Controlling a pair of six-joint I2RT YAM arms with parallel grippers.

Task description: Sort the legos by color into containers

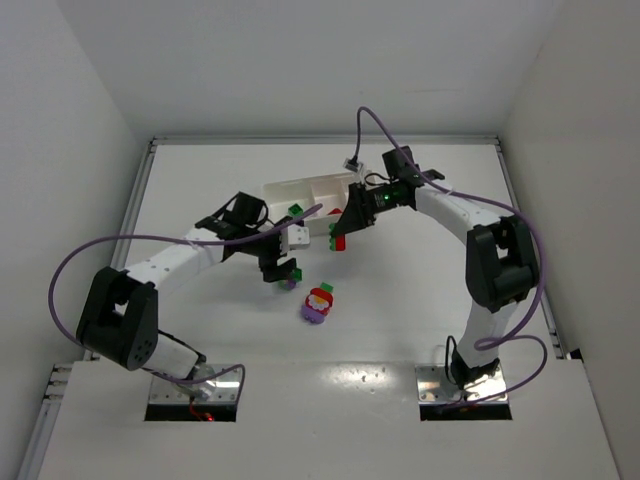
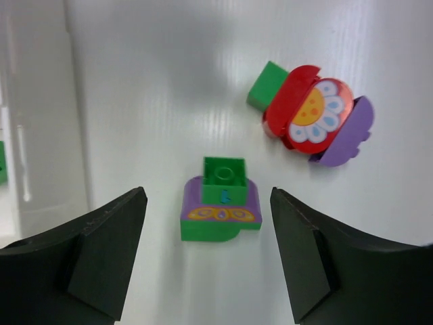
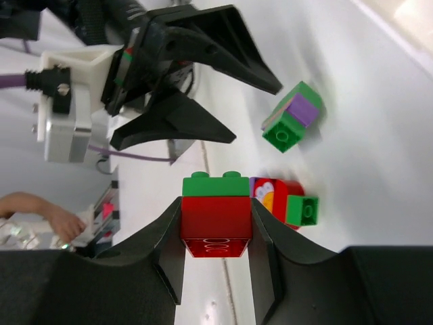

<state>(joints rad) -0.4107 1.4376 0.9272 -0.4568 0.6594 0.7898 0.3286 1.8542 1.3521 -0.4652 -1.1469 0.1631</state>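
the long white tray (image 1: 288, 189) lies at 12 o'clock on the table (image 1: 420, 300), past both arms. one inner wall shows in the top view, and the compartment at the tray's 9 o'clock end has a green brick in it. the compartment next to it is largely in view, with a red piece in it. the green brick (image 1: 296, 210) sits at the tray's near wall, on the inside.

the right pincer (image 3: 216, 203) is pressed together on a red and green brick (image 3: 216, 223), one finger flat on each side of the red part, with the green part sticking out past the tips. in the top view this pincer (image 1: 340, 238) and its brick (image 1: 341, 243) are at the tray's 5 o'clock corner, just beside the near wall.

the left pincer (image 2: 207, 193) is spread wide. its fingers (image 2: 108, 250) stand at 9 and 3 o'clock of a green and purple brick (image 2: 220, 210), apart from it on both sides. that brick rests on the table with its green stud end up.

a flower clump (image 2: 314, 118) of red, purple and green pieces lies loose on the table at 1 o'clock of that brick in the left wrist view, close by but not touching. in the top view the clump (image 1: 318, 303) lies at 6 o'clock of the tray.
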